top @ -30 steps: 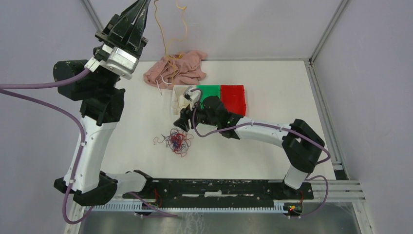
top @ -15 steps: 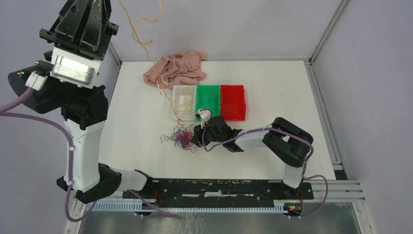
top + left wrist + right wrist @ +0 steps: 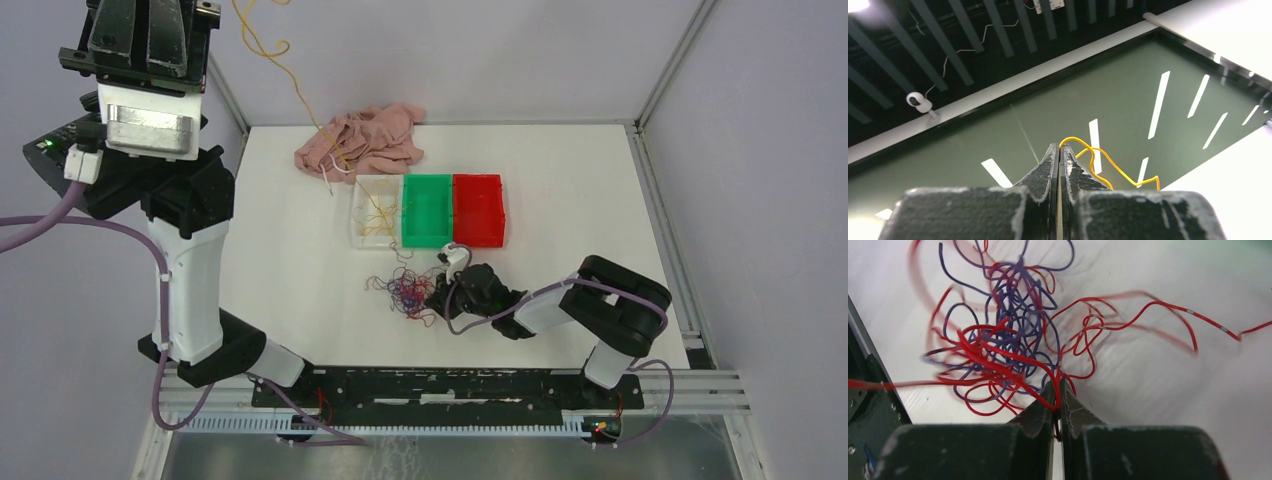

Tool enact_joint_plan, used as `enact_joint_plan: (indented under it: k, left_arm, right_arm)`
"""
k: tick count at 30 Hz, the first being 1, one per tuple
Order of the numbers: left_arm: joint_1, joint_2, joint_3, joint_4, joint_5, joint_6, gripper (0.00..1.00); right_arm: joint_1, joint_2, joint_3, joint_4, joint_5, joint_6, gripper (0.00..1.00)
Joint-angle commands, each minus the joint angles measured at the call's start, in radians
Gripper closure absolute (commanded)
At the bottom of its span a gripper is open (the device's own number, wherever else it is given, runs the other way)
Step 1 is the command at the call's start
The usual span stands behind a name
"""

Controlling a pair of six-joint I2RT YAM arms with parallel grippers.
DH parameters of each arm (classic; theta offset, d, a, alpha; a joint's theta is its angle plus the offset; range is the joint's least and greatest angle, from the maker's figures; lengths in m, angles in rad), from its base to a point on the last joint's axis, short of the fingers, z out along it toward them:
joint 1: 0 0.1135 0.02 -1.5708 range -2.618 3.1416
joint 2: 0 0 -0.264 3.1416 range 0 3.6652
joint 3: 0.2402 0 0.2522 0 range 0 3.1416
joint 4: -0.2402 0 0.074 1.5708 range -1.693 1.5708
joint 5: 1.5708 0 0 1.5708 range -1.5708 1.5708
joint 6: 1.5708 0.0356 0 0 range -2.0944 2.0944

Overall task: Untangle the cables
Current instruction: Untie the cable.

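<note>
A small tangle of red and purple cables lies on the white table in front of the bins. My right gripper lies low at its right edge. In the right wrist view that gripper is shut on a red strand of the tangle. A long yellow cable hangs from the top of the frame, crosses the pink garment and ends in the white bin. My left gripper is raised high at the far left, shut on the yellow cable's upper end.
A crumpled pink garment lies at the back of the table. White, green and red bins stand side by side behind the tangle. The black base rail runs along the near edge.
My right gripper moved from the bins towards the near edge and shut on a red strand; the tangle shifted right with it. The left arm swung left and higher, drawing the yellow cable along.
</note>
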Motion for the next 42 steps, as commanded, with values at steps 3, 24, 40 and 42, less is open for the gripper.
enact_joint_plan:
  k: [3, 24, 40, 42]
  left_arm:
    - [-0.005, 0.021, 0.039, 0.1, -0.091, 0.137, 0.97]
    - [-0.006, 0.105, 0.121, 0.071, -0.219, 0.386, 0.97]
    - [-0.008, -0.183, -0.537, -0.015, -0.026, 0.196, 0.97]
    - [-0.01, -0.189, -0.548, -0.02, -0.017, 0.196, 0.97]
  right_arm:
    - [-0.003, -0.126, -0.161, -0.018, 0.109, 0.053, 0.95]
    - [-0.196, -0.39, -0.358, -0.148, 0.224, 0.376, 0.92]
    - [-0.193, -0.729, -0.074, -0.361, -0.226, -0.076, 0.18]
    - [-0.185, -0.693, -0.035, -0.323, -0.287, -0.079, 0.17]
